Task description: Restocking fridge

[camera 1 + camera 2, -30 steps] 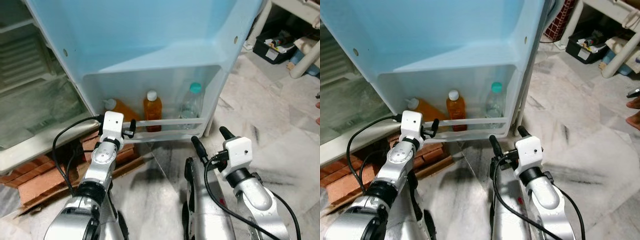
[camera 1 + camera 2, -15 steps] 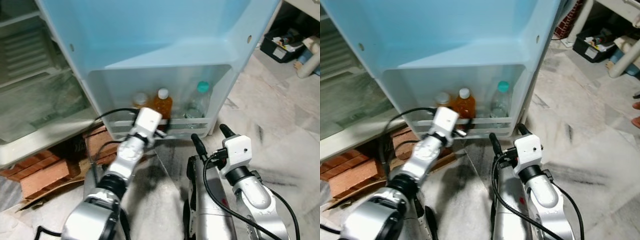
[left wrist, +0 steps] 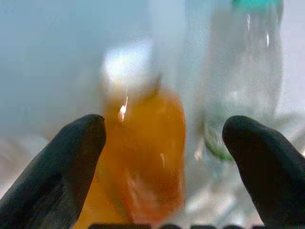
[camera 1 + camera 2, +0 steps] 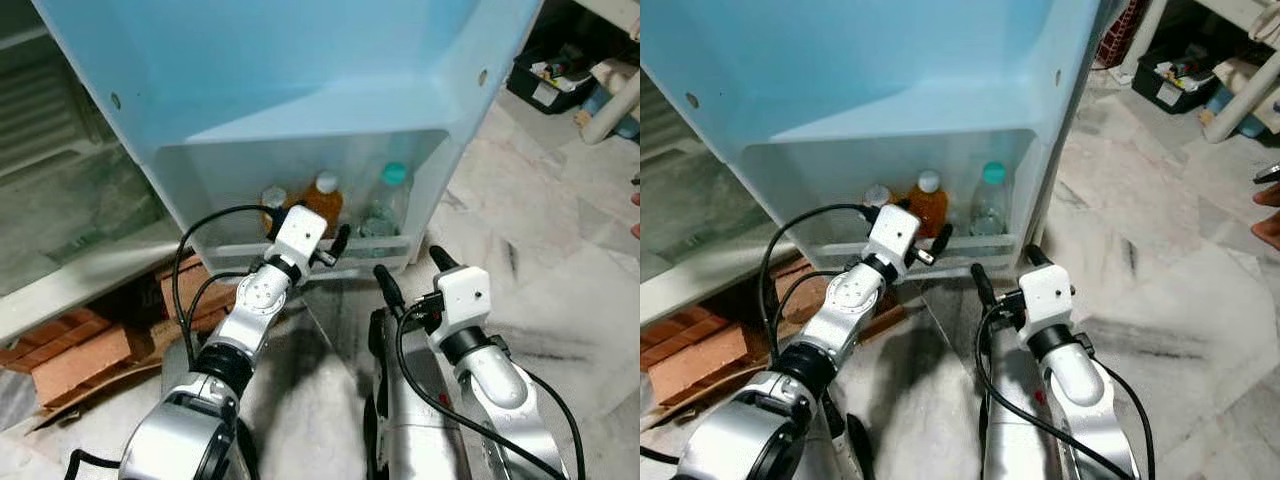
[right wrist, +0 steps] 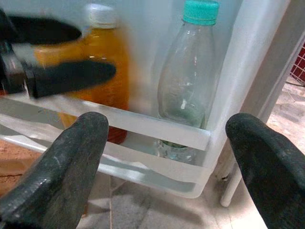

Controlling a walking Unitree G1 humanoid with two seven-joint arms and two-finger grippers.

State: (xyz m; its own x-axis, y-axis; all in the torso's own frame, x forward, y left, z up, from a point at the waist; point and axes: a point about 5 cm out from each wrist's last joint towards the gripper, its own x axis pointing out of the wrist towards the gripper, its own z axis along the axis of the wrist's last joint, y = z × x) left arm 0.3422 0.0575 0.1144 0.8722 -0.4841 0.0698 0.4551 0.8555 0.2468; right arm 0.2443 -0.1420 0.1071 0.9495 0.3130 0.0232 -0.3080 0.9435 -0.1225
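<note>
The open fridge door's bottom shelf (image 4: 300, 255) holds two orange juice bottles with white caps (image 4: 325, 200) (image 4: 272, 198) and a clear bottle with a teal cap (image 4: 392, 200). My left gripper (image 4: 318, 235) is at the shelf rail, open, in front of the orange bottles. Its wrist view shows an orange bottle (image 3: 143, 152) blurred between the spread fingers (image 3: 57, 162), untouched. My right gripper (image 4: 412, 272) hovers open and empty just short of the shelf, facing the clear bottle (image 5: 188, 86).
The fridge interior with glass shelves (image 4: 60, 190) lies to the left, raised on bricks (image 4: 70, 350). Marble floor (image 4: 560, 270) spreads to the right. A black box (image 4: 545, 80) and white furniture legs (image 4: 610, 110) stand at the far right. A person's foot (image 4: 1270, 225) is at the right edge.
My left arm has swung right along the shelf rail to the orange bottles. The leaning orange bottle now stands close beside the other one. The right arm has barely moved.
</note>
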